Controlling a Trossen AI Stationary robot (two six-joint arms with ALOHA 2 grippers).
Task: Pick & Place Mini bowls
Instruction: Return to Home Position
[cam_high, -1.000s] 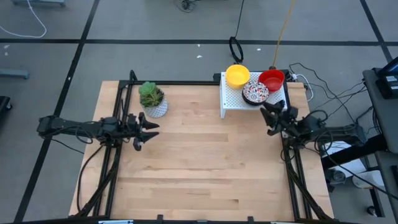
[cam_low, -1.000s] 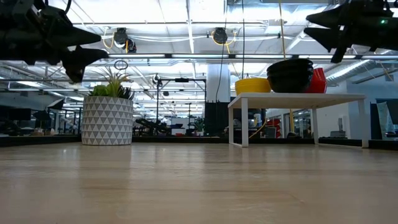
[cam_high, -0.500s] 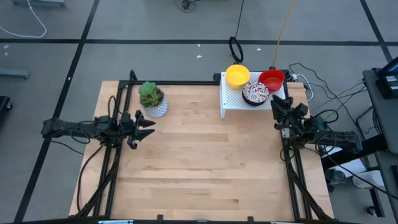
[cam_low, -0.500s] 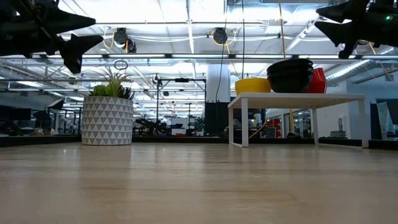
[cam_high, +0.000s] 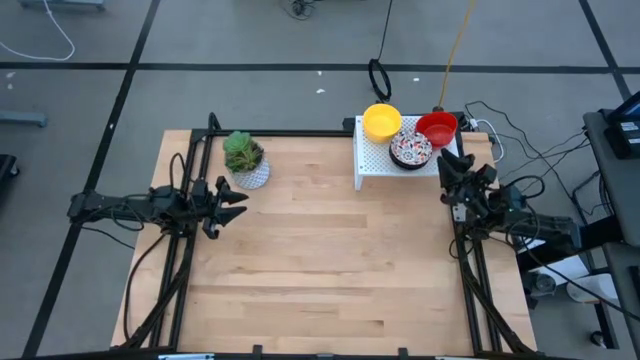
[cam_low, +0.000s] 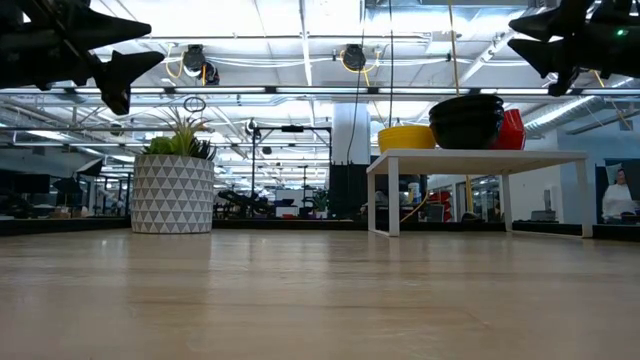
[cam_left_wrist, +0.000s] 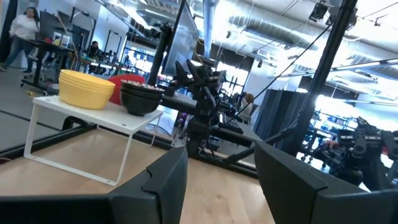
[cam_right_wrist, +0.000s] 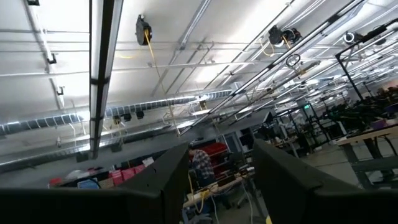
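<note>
We logged yellow bowls (cam_high: 381, 121), red bowls (cam_high: 437, 128) and patterned bowls (cam_high: 410, 149) on the shelf (cam_high: 372, 166); left gripper (cam_high: 230, 205) and right gripper (cam_high: 462, 168) both spread, empty.

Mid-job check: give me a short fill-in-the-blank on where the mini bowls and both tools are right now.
1. The yellow bowls, red bowls and patterned bowls all stand on the white ___.
2. The left tool and right tool are both ___, holding nothing.
3. The potted plant stands nearest the ___ tool.
Missing words: shelf; open; left.
</note>
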